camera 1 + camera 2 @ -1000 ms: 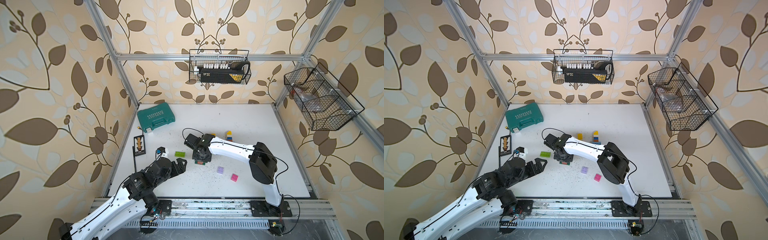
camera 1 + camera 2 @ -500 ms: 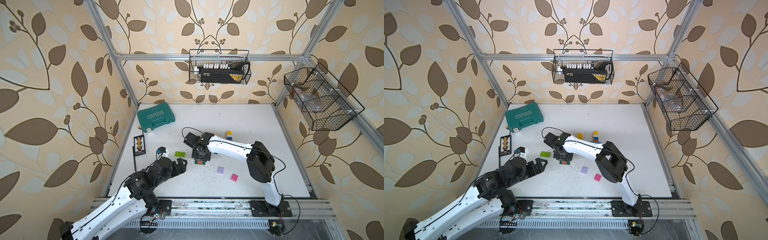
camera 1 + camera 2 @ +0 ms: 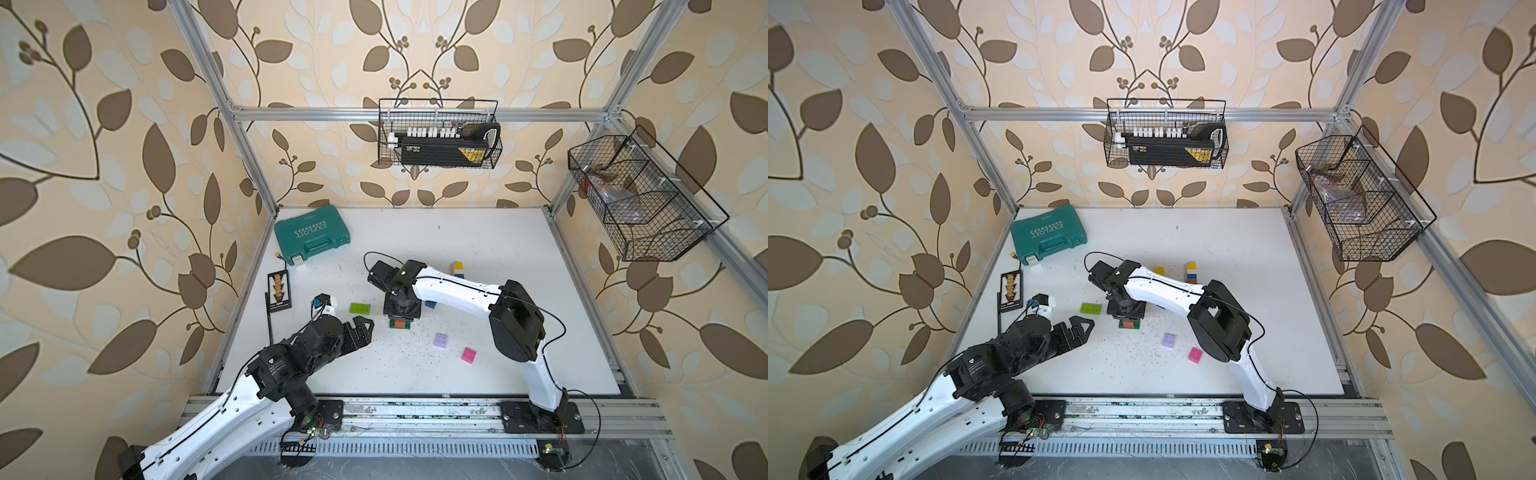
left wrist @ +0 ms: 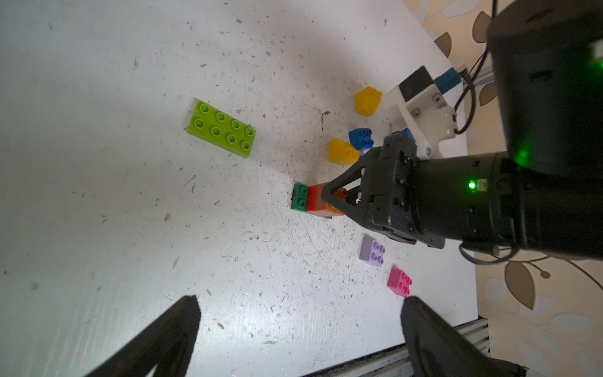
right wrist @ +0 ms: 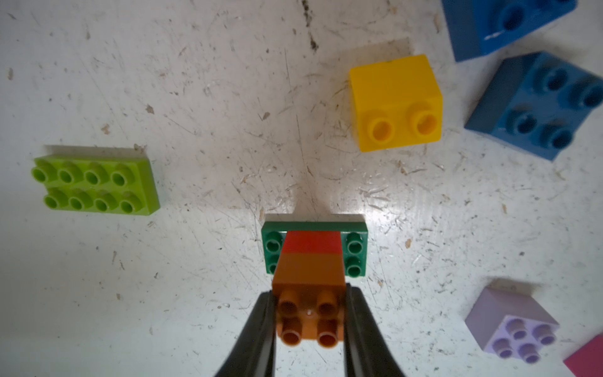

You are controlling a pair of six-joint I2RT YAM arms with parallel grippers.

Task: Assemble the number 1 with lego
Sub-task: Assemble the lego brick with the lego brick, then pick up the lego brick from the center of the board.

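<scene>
Stack point(image 3: 400, 323): brown brick point(image 5: 310, 293) on red brick point(image 5: 311, 243) on green brick point(image 5: 354, 248) | right fingers point(image 5: 257, 329) pinch brown brick | left fingers point(image 4: 169, 336) spread over surface point(image 4: 98, 212)

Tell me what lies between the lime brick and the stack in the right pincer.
Only bare, scuffed table separates the lime brick from the stack, as the right wrist view shows.
</scene>
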